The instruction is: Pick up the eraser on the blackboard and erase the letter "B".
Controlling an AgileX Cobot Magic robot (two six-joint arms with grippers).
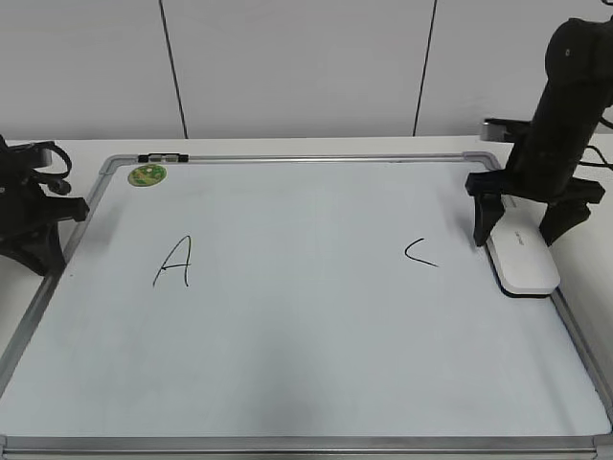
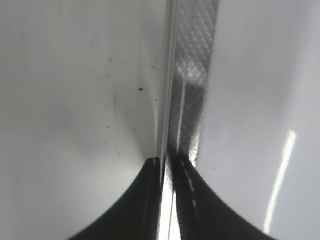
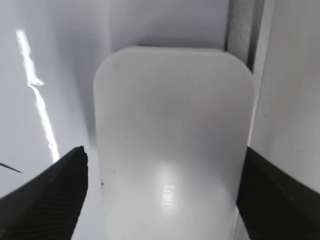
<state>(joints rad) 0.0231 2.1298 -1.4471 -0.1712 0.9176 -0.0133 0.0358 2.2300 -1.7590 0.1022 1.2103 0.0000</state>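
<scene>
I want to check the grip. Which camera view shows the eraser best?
The right wrist view: the eraser fills it, between the open right gripper fingers. The exterior view shows it small at the blackboard edge. The left wrist view shows none of it.

White eraser [image 1: 522, 257], pale bluish blackboard [image 1: 306, 345] with silver frame, black letters, green magnet [image 1: 147, 175].

The eraser [image 1: 522, 260] is a smooth white plastic block with rounded corners and a dark underside. It lies on the blackboard [image 1: 306, 345], partly over the right frame, with its long side almost parallel to this frame. In the right wrist view the eraser [image 3: 172, 135] shows small grey lettering on its top. The blackboard is a big rectangular board with pale bluish-white surface and silver metal frame. The letter "B" is not visible on it.
</scene>
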